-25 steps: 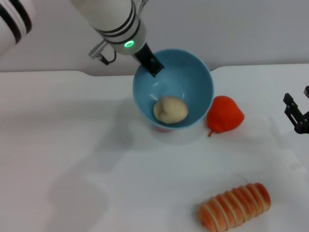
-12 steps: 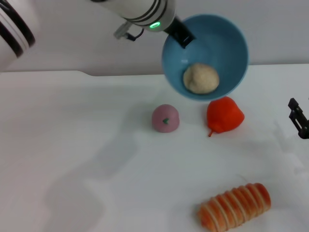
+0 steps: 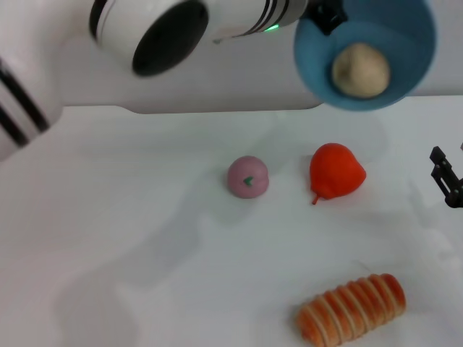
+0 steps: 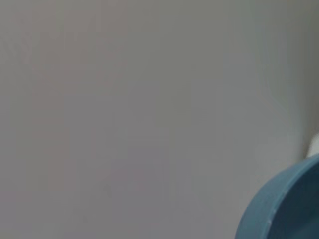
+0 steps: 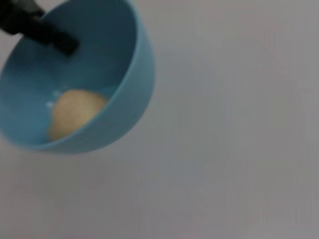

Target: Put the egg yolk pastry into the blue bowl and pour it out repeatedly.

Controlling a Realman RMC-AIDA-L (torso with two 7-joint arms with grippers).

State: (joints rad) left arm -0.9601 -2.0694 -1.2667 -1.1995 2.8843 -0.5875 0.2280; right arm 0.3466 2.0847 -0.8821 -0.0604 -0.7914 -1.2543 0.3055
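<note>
Left hand (image 3: 324, 16) pinching blue bowl (image 3: 412, 43) rim, lifted off bench (image 3: 145, 217), egg yolk pastry (image 3: 360, 69) inside, pour pending; right hand (image 3: 447, 177) parked, spread

The smooth light-blue round plastic bowl (image 3: 365, 54), gripped at its rim by the left gripper (image 3: 325, 14), has risen from beside the red pear-shaped toy (image 3: 336, 171) to well above it (uncovering the pink round ball (image 3: 248, 176)); the pale beige egg yolk pastry (image 3: 360, 70) rode along inside.
</note>
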